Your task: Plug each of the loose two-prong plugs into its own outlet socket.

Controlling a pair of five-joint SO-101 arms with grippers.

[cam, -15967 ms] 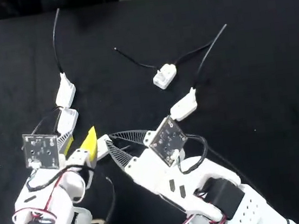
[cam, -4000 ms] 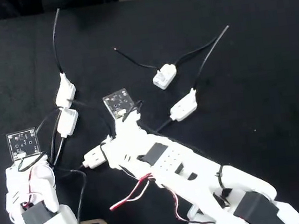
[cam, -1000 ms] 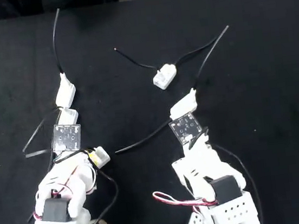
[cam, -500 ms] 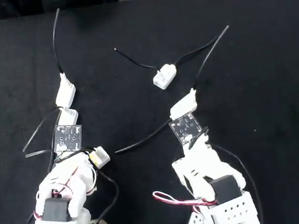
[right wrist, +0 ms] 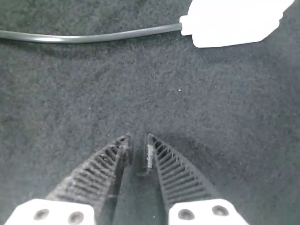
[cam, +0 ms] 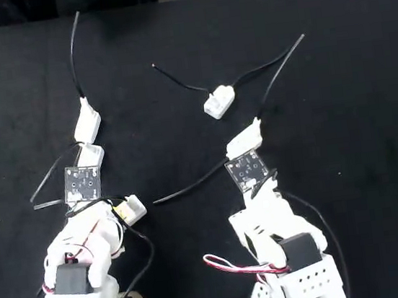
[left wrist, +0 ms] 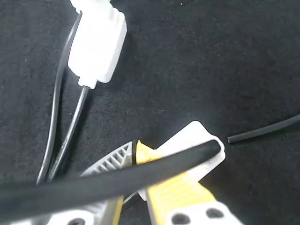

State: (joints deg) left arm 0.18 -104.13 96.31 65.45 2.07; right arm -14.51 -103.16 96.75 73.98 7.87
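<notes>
Shut on nothing, the left claw (left wrist: 133, 149) edged sideways.

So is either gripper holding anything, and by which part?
Right gripper: nothing. Left gripper: nothing. Its fingers meet at the tips, with the white plug lying against the yellow finger and a black cable draped across both.

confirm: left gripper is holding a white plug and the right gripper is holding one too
The left gripper does not hold a white plug, and the right gripper is empty too: the right wrist view shows it shut on nothing above the black cloth.
</notes>
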